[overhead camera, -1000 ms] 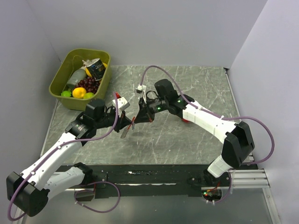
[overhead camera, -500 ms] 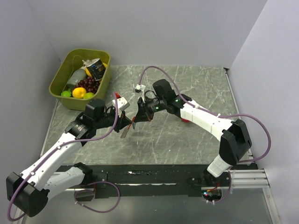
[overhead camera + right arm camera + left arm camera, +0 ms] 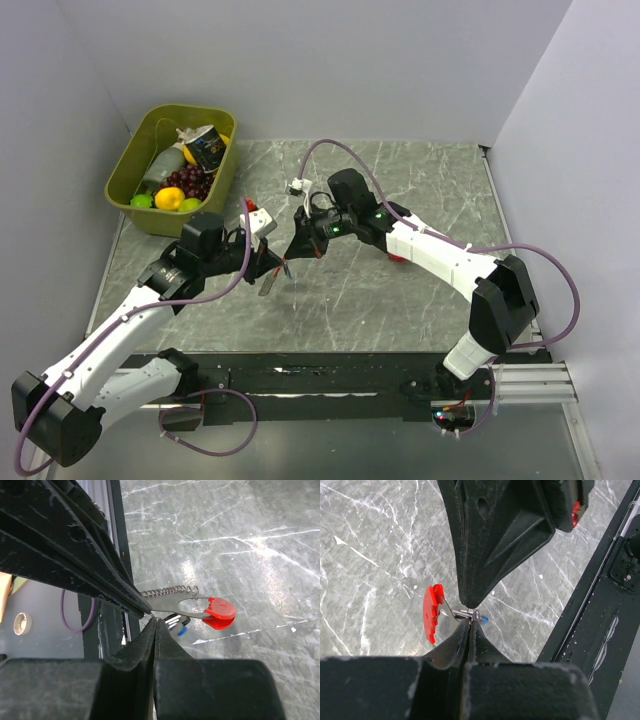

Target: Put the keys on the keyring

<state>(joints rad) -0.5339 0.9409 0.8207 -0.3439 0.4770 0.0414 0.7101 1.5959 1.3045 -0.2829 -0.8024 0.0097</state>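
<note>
Two grippers meet tip to tip above the table [image 3: 420, 310], just 9 o'clock of its middle. The left gripper [image 3: 470, 626] is clamped on the keyring [image 3: 219, 613] at its metal end. The right gripper [image 3: 156, 625] is pressed shut, on what I cannot tell. The blue key [image 3: 484, 619] hangs at the joint, so threading seems in hand, needing a fine slide. Both tips crowd it. The fruit bin [image 3: 122, 172] sits at 10 o'clock, well apart.

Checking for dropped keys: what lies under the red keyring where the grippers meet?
Only bare marbled table shows below the keyring, pinched in the air by the left gripper, with the right gripper shut tip to tip with it; a blue key hangs beside it. The table straight under both grippers is bare.
</note>
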